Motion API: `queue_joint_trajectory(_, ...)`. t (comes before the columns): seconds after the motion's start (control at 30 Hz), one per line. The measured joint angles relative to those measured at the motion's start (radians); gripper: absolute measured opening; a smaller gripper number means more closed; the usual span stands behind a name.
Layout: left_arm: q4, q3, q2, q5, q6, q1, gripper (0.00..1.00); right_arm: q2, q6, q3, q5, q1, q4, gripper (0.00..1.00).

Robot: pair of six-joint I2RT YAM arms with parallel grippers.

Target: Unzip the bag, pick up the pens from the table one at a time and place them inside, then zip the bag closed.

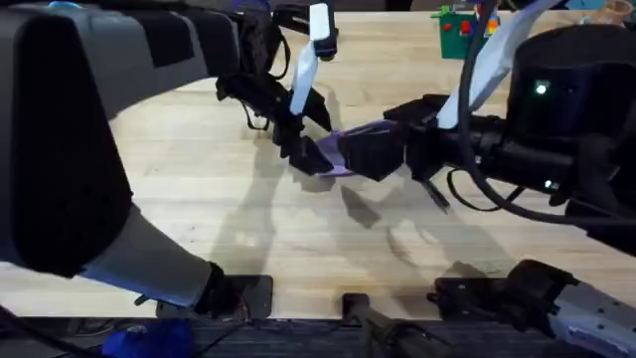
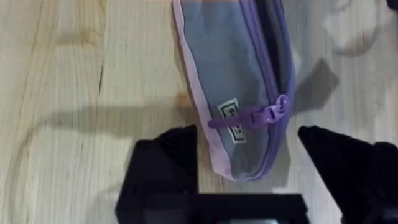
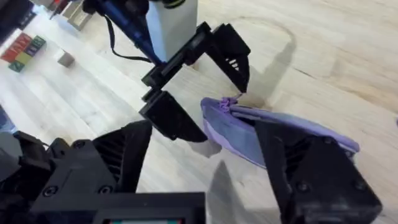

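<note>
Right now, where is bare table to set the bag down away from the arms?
Bare table lies open in front of the bag, toward the arm bases, and left of it. The middle is crowded: the left gripper and right gripper flank the bag.

I see even, bright light from above; soft shadows fall on the worktop (image 1: 199,189). The near left arm (image 1: 60,129) looms dark and blurred.
</note>
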State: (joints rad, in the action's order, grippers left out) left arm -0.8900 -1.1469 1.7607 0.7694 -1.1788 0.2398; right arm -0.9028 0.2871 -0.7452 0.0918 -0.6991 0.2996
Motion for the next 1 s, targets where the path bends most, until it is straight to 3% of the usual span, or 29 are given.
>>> queue_joint_trajectory(0.07,0.001,0.0,0.0,0.001,0.0,0.0,0.99,0.0,0.0,0.0,-0.002,0.0,0.0,0.996)
queue_joint_trajectory(0.53,-0.006,-0.001,0.0,0.028,0.0,0.0,0.994,0.0,-0.078,0.0,-0.003,0.0,0.021,0.996)
queue_joint_trajectory(0.73,-0.068,-0.037,0.0,0.041,0.0,-0.011,0.993,0.0,-0.267,0.0,-0.003,0.0,0.041,0.995)
queue_joint_trajectory(1.0,-0.221,-0.188,0.0,0.047,0.0,-0.097,0.993,0.0,-0.53,0.0,-0.011,0.0,0.134,0.996)
